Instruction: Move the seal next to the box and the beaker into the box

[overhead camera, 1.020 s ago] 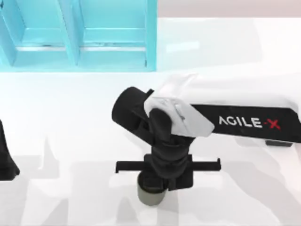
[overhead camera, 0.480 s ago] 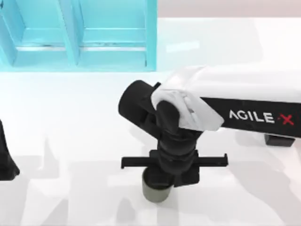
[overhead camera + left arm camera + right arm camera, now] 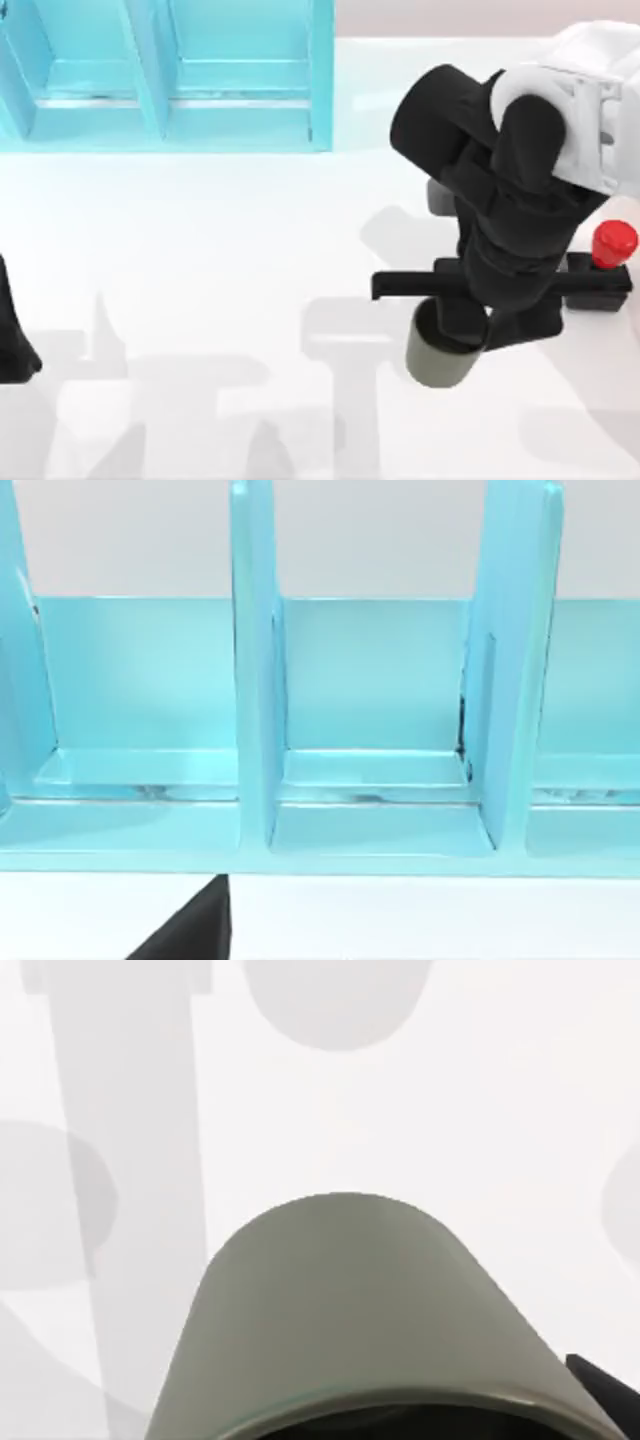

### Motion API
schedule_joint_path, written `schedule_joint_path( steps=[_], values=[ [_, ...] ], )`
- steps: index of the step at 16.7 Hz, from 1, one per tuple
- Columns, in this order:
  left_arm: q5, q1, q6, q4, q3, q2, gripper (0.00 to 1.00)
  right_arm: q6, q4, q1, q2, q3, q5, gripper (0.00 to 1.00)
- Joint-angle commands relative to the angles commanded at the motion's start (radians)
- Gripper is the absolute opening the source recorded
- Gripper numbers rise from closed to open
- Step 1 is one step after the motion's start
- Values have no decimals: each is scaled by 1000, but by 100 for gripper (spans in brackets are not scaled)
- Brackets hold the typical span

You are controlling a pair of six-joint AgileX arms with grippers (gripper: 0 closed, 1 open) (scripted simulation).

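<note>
I see the olive-grey cylindrical beaker (image 3: 437,358) tilted, right of centre, and the red-knobbed black seal (image 3: 610,250) upright at the right edge.

Olive-grey beaker (image 3: 437,356); red-knobbed black seal (image 3: 612,243); turquoise box (image 3: 165,75).

A white bench (image 3: 200,260) is seen, with a turquoise box (image 3: 170,75) set at its far left. The seal (image 3: 606,262) is found standing on the bench near the right edge, well apart from the box.

Bare table (image 3: 200,280) before box (image 3: 165,75) – seal (image 3: 612,243) beside right hand (image 3: 455,345)
</note>
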Motion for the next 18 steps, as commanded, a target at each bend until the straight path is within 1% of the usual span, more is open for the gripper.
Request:
schedule_joint_path(
  steps=[7, 10, 13, 15, 18],
  values=[
    [0, 0, 0, 0, 0, 0, 100, -23, -17, -19, -16, 0, 1, 0],
    [0, 0, 0, 0, 0, 0, 100, -114, -16, -111, -19, -1, 2, 0],
    [0, 0, 0, 0, 0, 0, 100, -298, -13, -296, -32, -15, 5, 0],
    [0, 0, 0, 0, 0, 0, 100, -466, -10, -464, -46, -30, 11, 0],
    [0, 0, 0, 0, 0, 0, 100, -756, 1, -753, -80, -65, 25, 0]
  ],
)
